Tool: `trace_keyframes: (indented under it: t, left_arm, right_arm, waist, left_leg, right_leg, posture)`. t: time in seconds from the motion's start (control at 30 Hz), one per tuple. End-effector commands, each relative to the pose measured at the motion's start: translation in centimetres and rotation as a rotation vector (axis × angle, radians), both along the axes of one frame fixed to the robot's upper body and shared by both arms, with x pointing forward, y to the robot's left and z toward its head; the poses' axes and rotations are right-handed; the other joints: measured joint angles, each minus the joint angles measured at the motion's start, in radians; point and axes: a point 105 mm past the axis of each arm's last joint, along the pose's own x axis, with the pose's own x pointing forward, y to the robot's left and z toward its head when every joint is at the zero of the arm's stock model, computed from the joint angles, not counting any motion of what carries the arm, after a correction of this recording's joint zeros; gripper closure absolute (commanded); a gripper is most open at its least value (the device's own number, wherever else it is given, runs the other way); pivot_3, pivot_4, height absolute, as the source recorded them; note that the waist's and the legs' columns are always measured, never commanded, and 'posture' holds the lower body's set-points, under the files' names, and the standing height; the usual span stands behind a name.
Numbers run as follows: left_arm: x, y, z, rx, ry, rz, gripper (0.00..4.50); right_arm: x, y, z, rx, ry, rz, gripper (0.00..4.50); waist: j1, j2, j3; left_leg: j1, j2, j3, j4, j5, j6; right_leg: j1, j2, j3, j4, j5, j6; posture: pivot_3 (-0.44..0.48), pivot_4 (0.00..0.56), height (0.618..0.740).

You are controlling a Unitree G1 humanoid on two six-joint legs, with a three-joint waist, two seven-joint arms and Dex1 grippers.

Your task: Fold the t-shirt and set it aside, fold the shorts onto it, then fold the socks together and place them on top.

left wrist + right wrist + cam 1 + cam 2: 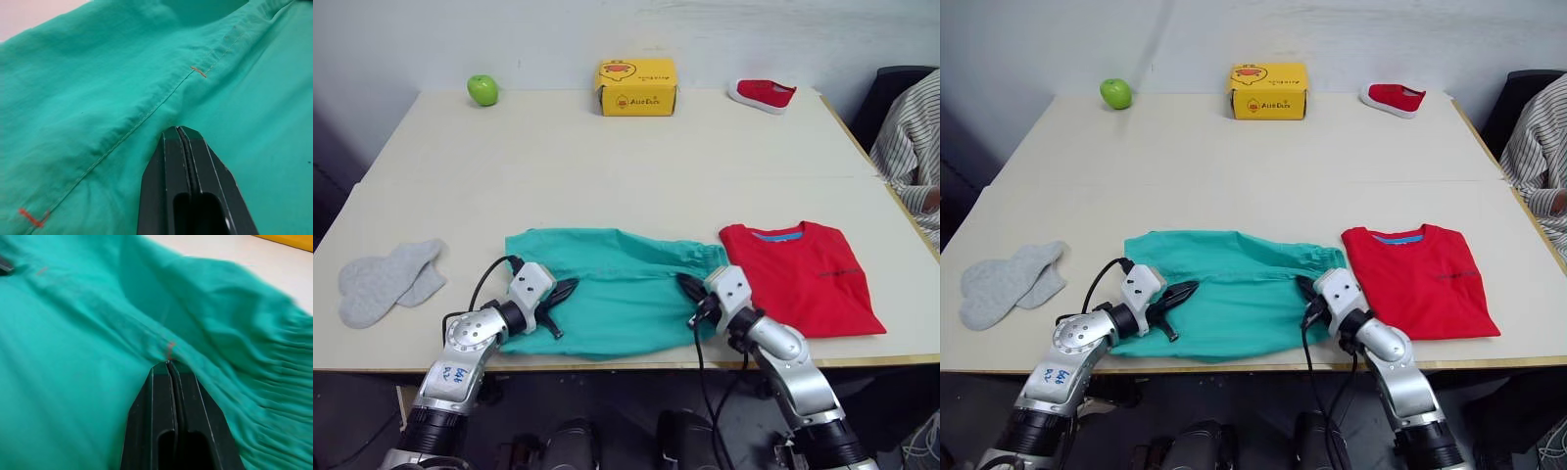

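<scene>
The left gripper [563, 291] rests on the left part of the shorts [617, 289], its two black fingers [188, 147] pressed flat together with no cloth visibly caught between them. The right gripper [690, 287] lies on the shorts' right part, near the gathered waistband, fingers [168, 382] likewise closed tip to tip against a fold.

The shorts lie spread across the near edge of the table [607, 166], between both arms. Just beside their right end sits the t-shirt [800, 277], folded into a neat rectangle. The socks [386, 281] lie overlapped, well apart at the left. Along the far edge stand a green apple [482, 90], a yellow box [637, 86] and a small red shoe [763, 95]. A person's striped sleeve [911, 137] shows at the right.
</scene>
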Motion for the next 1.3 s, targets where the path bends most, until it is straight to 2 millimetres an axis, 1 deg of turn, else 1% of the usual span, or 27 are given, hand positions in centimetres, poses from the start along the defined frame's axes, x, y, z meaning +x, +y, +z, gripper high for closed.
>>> trace_keyframes:
  t: [0.03, 0.13, 0.2, 0.27, 0.3, 0.37, 0.47, 0.5, 0.53, 0.57, 0.63, 0.7, 0.77, 0.83, 0.9, 0.97, 1.03, 1.07, 1.1, 1.13, 1.2, 1.23, 1.3]
  left_arm:
    - [-0.3, -0.5, 1.2, -0.060, -0.047, -0.067, 4.50]
    - [0.2, -1.7, 3.6, -0.118, -0.090, -0.132, 4.50]
    - [0.8, -2.3, 4.6, -0.112, -0.098, -0.164, 4.50]
    - [1.7, -2.6, 4.8, -0.079, -0.088, -0.162, 4.50]
    - [2.4, -2.5, 4.8, -0.068, -0.087, -0.146, 4.50]
    - [3.9, -2.3, 4.1, -0.029, -0.071, -0.098, 4.50]
    - [5.7, -1.4, 2.7, 0.021, -0.031, -0.010, 4.50]
    - [5.9, -1.0, 2.1, 0.027, -0.018, 0.013, 4.50]
    - [5.9, -0.2, 1.1, 0.030, 0.015, 0.049, 4.50]
    - [5.7, 0.5, 0.1, 0.024, 0.048, 0.085, 4.50]
    - [4.7, 1.4, -1.6, 0.017, 0.086, 0.108, 4.50]
    - [3.8, 1.5, -2.1, 0.025, 0.085, 0.095, 4.50]
    - [3.4, 1.7, -2.1, 0.040, 0.046, 0.090, 4.50]
    - [3.4, 2.0, -2.0, 0.031, 0.016, 0.093, 4.50]
    - [3.3, 2.1, -1.9, 0.027, 0.006, 0.082, 4.50]
    - [3.4, 1.8, -1.3, 0.016, -0.034, 0.050, 4.50]
    - [3.6, 0.8, 0.8, -0.048, -0.119, -0.010, 4.50]
    - [3.6, 0.2, 2.0, -0.077, -0.159, -0.054, 4.50]
    - [3.5, -0.2, 2.7, -0.095, -0.185, -0.085, 4.50]
    - [3.2, -1.1, 3.8, -0.114, -0.216, -0.148, 4.50]
    - [2.6, -2.6, 5.2, -0.150, -0.241, -0.249, 4.50]
    - [2.3, -3.2, 5.5, -0.164, -0.244, -0.285, 4.50]
    - [1.7, -4.2, 5.7, -0.182, -0.230, -0.356, 4.50]
  right_arm:
    - [1.3, -0.8, 2.8, 0.105, -0.019, -0.034, 4.47]
    - [0.9, 2.3, 5.2, 0.151, -0.054, 0.115, 4.47]
    - [0.7, 4.0, 6.2, 0.158, -0.075, 0.180, 4.47]
    - [0.9, 5.1, 6.2, 0.141, -0.084, 0.202, 4.47]
    - [1.1, 5.5, 5.9, 0.125, -0.081, 0.206, 4.47]
    - [1.7, 5.8, 4.9, 0.073, -0.083, 0.189, 4.47]
    - [3.0, 4.7, 3.8, 0.057, -0.092, 0.085, 4.47]
    - [3.1, 3.9, 3.4, 0.033, -0.109, 0.052, 4.47]
    - [3.3, 2.9, 2.8, 0.025, -0.111, 0.008, 4.47]
    - [3.3, 2.0, 2.3, 0.027, -0.104, -0.032, 4.47]
    - [3.4, 0.1, 1.6, 0.032, -0.101, -0.095, 4.47]
    - [3.5, -1.5, 1.1, 0.040, -0.099, -0.143, 4.47]
    - [3.6, -2.8, 1.4, 0.131, -0.092, -0.183, 4.47]
    - [3.8, -3.8, 2.2, 0.182, -0.110, -0.208, 4.47]
    - [3.3, -4.0, 3.2, 0.234, -0.119, -0.178, 4.47]
    - [1.7, -3.4, 4.4, 0.394, -0.056, -0.064, 4.47]
    - [-0.8, -2.8, 5.9, 0.523, 0.024, 0.075, 4.12]
    - [-1.7, -3.0, 6.1, 0.534, 0.055, 0.084, 3.96]
    - [-2.3, -3.2, 6.3, 0.537, 0.080, 0.085, 3.62]
    - [-3.4, -3.7, 6.4, 0.579, 0.143, 0.083, 3.32]
    - [-5.4, -4.2, 6.4, 0.661, 0.267, 0.089, 2.61]
    - [-6.2, -4.4, 6.4, 0.687, 0.314, 0.090, 2.29]
    - [-7.6, -5.2, 6.5, 0.846, 0.432, 0.058, 1.56]
  waist:
    - [-0.002, 0.000, 0.000]
    - [-0.003, 0.000, 0.001]
    - [-0.003, 0.000, 0.001]
    - [-0.003, 0.000, 0.001]
    - [-0.004, 0.000, 0.001]
    - [-0.004, 0.000, 0.001]
    - [-0.004, 0.000, 0.001]
    - [-0.005, 0.000, 0.001]
    - [-0.006, 0.000, 0.001]
    - [-0.007, 0.000, 0.001]
    - [-0.008, 0.000, 0.001]
    - [-0.017, 0.001, 0.000]
    - [-0.025, 0.001, 0.000]
    - [-0.027, 0.001, 0.000]
    - [-0.027, 0.001, 0.000]
    - [-0.026, 0.002, 0.000]
    - [-0.025, 0.003, 0.000]
    - [-0.023, 0.003, 0.000]
    - [-0.023, 0.003, 0.000]
    - [-0.022, 0.002, 0.000]
    - [-0.015, 0.002, 0.001]
    - [-0.008, 0.000, 0.001]
    - [-0.002, -0.001, 0.002]
  left_leg:
    - [0.000, 0.000, 0.001, 0.000, 0.000, 0.000]
    - [-0.003, 0.001, 0.002, 0.000, 0.000, -0.001]
    - [-0.004, 0.002, 0.002, 0.000, 0.001, -0.002]
    - [-0.004, 0.002, 0.002, -0.001, 0.002, -0.004]
    - [-0.004, 0.002, 0.003, -0.001, 0.002, -0.005]
    - [-0.004, 0.001, 0.004, -0.001, 0.003, -0.006]
    - [-0.004, 0.000, 0.005, 0.000, 0.002, -0.005]
    - [-0.004, 0.000, 0.005, 0.000, 0.002, -0.004]
    - [-0.004, 0.000, 0.005, 0.000, 0.002, -0.004]
    - [-0.005, 0.000, 0.006, -0.001, 0.002, -0.004]
    - [-0.004, 0.000, 0.006, -0.001, 0.002, -0.004]
    - [-0.002, 0.000, 0.006, -0.001, 0.002, -0.004]
    - [0.001, 0.000, 0.007, -0.002, 0.001, -0.003]
    - [0.001, 0.000, 0.007, -0.002, -0.001, -0.002]
    - [0.002, 0.001, 0.007, -0.002, -0.001, -0.002]
    - [0.002, 0.002, 0.006, -0.005, -0.001, -0.002]
    - [0.003, 0.002, 0.006, -0.010, 0.001, -0.003]
    - [0.002, 0.002, 0.006, -0.012, 0.002, -0.004]
    - [0.001, 0.002, 0.005, -0.013, 0.002, -0.004]
    - [0.001, 0.002, 0.005, -0.013, 0.002, -0.004]
    - [0.000, 0.001, 0.005, -0.013, 0.002, -0.003]
    - [0.000, 0.000, 0.005, -0.012, 0.001, -0.002]
    - [-0.001, 0.001, 0.005, -0.012, 0.001, -0.001]
  right_leg:
    - [-0.001, 0.000, 0.002, 0.000, 0.000, 0.000]
    - [-0.004, 0.001, 0.004, 0.001, 0.000, -0.001]
    - [-0.005, 0.003, 0.003, 0.001, 0.000, -0.001]
    - [-0.006, 0.005, 0.001, 0.001, 0.000, -0.001]
    - [-0.006, 0.005, 0.000, 0.001, 0.000, -0.001]
    - [-0.006, 0.005, 0.000, 0.000, 0.000, 0.000]
    - [-0.006, 0.004, 0.000, 0.000, 0.001, 0.000]
    - [-0.006, 0.005, 0.000, 0.000, 0.001, 0.000]
    - [-0.006, 0.005, 0.000, 0.000, 0.001, 0.000]
    - [-0.006, 0.005, 0.000, 0.000, 0.001, 0.000]
    - [-0.005, 0.005, 0.000, 0.000, 0.001, 0.000]
    - [-0.004, 0.004, 0.001, 0.000, 0.001, 0.000]
    - [-0.002, 0.003, 0.002, -0.002, 0.001, 0.000]
    - [-0.001, 0.003, 0.003, -0.002, 0.001, 0.001]
    - [-0.002, 0.002, 0.004, -0.001, 0.001, 0.001]
    - [-0.003, 0.002, 0.006, -0.001, 0.001, 0.000]
    - [-0.004, 0.002, 0.010, -0.001, 0.000, -0.001]
    - [-0.005, 0.002, 0.011, -0.001, 0.000, -0.002]
    - [-0.006, 0.002, 0.011, -0.002, -0.001, -0.002]
    - [-0.006, 0.002, 0.011, -0.002, -0.001, -0.002]
    - [-0.006, 0.003, 0.009, -0.003, -0.001, -0.002]
    - [-0.006, 0.003, 0.009, -0.004, -0.001, -0.002]
    - [-0.005, 0.003, 0.010, -0.006, 0.000, -0.001]
  posture:
    - [0.000, 0.150, 0.740]
    - [0.000, 0.150, 0.740]
    - [0.000, 0.150, 0.740]
    - [0.000, 0.150, 0.740]
    - [0.000, 0.150, 0.740]
    - [0.000, 0.150, 0.740]
    - [0.000, 0.150, 0.740]
    - [0.000, 0.150, 0.740]
    - [0.000, 0.150, 0.740]
    - [0.000, 0.150, 0.740]
    - [0.000, 0.150, 0.740]
    - [0.000, 0.150, 0.740]
    - [0.000, 0.150, 0.740]
    - [0.000, 0.150, 0.740]
    - [0.000, 0.150, 0.740]
    - [0.000, 0.150, 0.740]
    - [0.000, 0.150, 0.740]
    - [0.000, 0.150, 0.740]
    - [0.000, 0.150, 0.740]
    - [0.000, 0.150, 0.740]
    - [0.000, 0.150, 0.740]
    - [0.000, 0.150, 0.740]
    - [0.000, 0.150, 0.740]
